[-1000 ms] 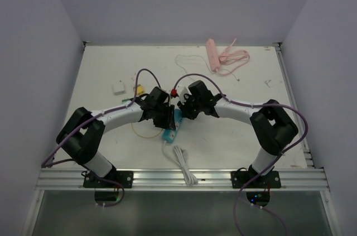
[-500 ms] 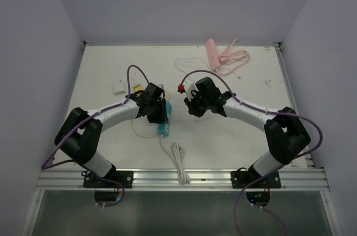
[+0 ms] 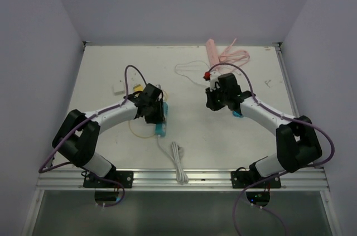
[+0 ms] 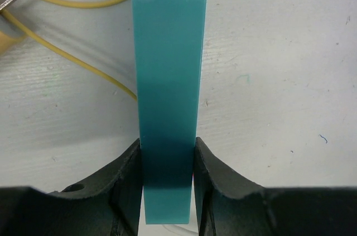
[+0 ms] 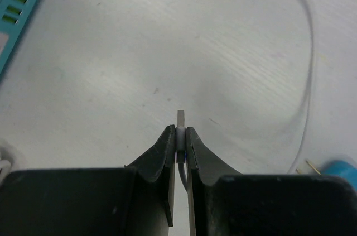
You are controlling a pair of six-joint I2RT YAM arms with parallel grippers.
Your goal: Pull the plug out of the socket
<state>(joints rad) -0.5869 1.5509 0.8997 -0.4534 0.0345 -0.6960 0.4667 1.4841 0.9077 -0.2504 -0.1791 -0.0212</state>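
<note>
My left gripper is shut on a teal socket block, which stands on edge between its fingers. In the top view the socket lies left of centre under the left gripper. My right gripper is shut on a small white plug, whose metal tip sticks out past the fingertips. A thin lead runs back from the plug between the jaws. The plug is out of the socket and well apart from it. The socket also shows in the right wrist view. In the top view the right gripper is right of centre.
A pink power strip with its coiled cord lies at the back. A white adapter and a yellow cable lie on the left. A white cable trails from the socket toward the front rail. A small blue item lies beside the right arm.
My right gripper has moved right and back with the plug, away from the socket. My left gripper has drawn the socket slightly left. The gap between them has widened.
</note>
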